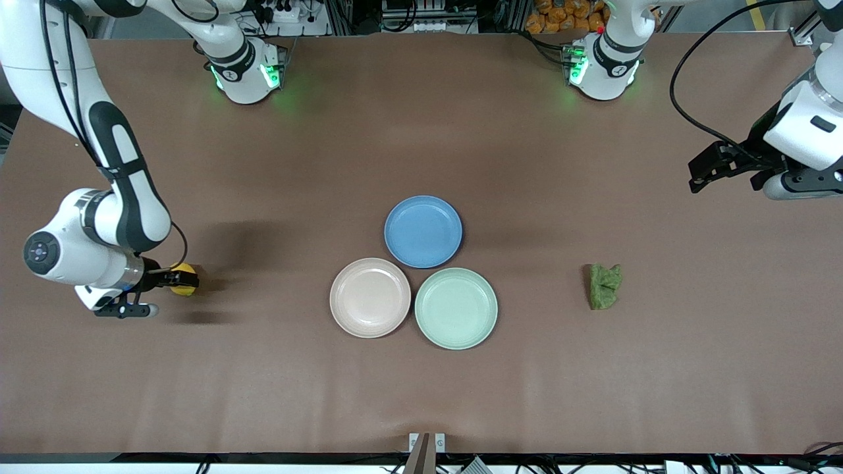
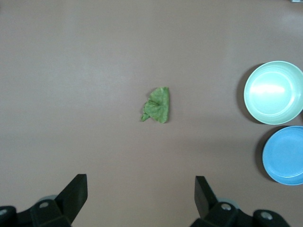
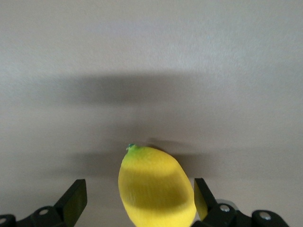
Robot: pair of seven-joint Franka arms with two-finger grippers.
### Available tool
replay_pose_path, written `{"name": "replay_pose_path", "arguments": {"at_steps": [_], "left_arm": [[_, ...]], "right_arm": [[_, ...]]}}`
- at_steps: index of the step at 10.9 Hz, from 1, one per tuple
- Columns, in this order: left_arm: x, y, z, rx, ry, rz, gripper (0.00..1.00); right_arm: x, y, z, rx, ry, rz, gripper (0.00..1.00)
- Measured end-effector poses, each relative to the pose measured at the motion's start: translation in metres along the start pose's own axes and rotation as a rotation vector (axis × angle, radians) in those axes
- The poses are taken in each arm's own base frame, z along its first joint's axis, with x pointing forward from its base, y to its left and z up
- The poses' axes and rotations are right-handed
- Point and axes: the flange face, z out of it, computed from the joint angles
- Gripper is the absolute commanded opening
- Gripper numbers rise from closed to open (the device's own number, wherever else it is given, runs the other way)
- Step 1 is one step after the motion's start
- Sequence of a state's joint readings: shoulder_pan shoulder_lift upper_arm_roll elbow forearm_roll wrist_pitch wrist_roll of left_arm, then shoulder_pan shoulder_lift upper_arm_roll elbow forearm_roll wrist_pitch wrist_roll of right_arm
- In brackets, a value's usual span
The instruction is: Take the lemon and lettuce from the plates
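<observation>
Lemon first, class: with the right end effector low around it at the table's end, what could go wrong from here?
1. The lemon sits between the open fingers of the right end effector; being rounded, it might roll when the arm lifts.
2. A finger could nudge it sideways on withdrawal.
3. The lettuce lies loose on the table, so a low pass by the left end effector might drag it.

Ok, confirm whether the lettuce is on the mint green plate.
No, the lettuce lies on the bare table, apart from the mint green plate.

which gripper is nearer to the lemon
Right. The right gripper is open around the lemon; the left gripper hangs open at the left arm's end of the table.
</observation>
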State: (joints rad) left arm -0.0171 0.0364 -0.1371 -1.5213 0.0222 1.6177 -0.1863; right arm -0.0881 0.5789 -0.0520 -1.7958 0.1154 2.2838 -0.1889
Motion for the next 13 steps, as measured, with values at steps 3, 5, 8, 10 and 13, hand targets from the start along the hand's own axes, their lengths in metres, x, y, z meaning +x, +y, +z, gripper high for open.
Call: {"name": "replay_pose_path", "arguments": {"at_steps": [3,5,8,10,13], "left_arm": [[0.002,-0.002,-0.003,-0.016,0.021,-0.007,1.0],[0.002,-0.001,-0.004,-0.019,0.026,-0.006,1.0],[0.003,-0.001,-0.004,-0.019,0.028,-0.006,1.0],[0.003,-0.001,-0.004,-0.019,0.028,-0.006,1.0],[0.003,-0.001,-0.004,-0.019,0.027,-0.007,1.0]], "right_arm": [[0.01,-0.002,-0.022,0.01,-0.024,-0.006,1.0],[0.019,-0.005,-0.053,0.022,-0.063,-0.004,1.0],[0.027,-0.007,-0.091,0.026,-0.069,0.045,1.0],[0.025,-0.009,-0.11,0.028,-0.076,0.065,1.0],[0.015,-0.013,-0.157,0.029,-0.06,0.104,1.0]]}}
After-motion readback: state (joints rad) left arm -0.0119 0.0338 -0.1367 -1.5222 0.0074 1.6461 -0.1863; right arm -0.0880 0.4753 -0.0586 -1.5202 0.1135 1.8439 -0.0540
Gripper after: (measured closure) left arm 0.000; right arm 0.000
